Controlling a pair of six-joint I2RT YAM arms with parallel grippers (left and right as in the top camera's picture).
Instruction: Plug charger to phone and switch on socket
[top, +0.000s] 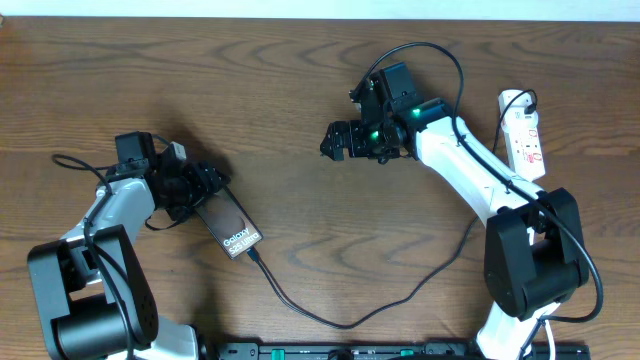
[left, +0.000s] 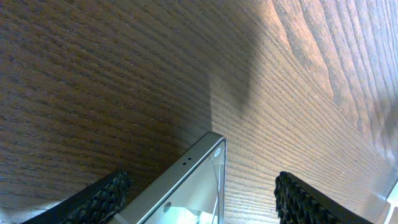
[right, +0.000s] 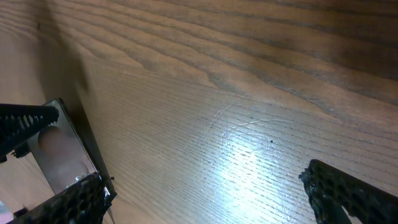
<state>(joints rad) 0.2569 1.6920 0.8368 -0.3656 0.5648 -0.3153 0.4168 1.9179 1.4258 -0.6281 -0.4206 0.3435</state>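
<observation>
left gripper (top: 208, 190) released astride the phone (top: 232, 228), right gripper (top: 335, 142) spread over the desk (top: 300, 60): a careless left withdrawal may drag the phone and unseat the charger (top: 300, 305).

Seen from overhead, you have the phone (top: 232, 230) on the table (top: 250, 80) at 8 o'clock from the centre, lying slantwise from 10 to 4. The left gripper (top: 205, 190) sits over its 10 o'clock end, one finger on either side. The charger (top: 345, 325) meets the phone's 4 o'clock end, loops through 6 o'clock and climbs toward 3. The socket (top: 525, 135) lies at 2 o'clock by the table's edge; the right gripper (top: 335, 142) stands near 12, well apart from both
</observation>
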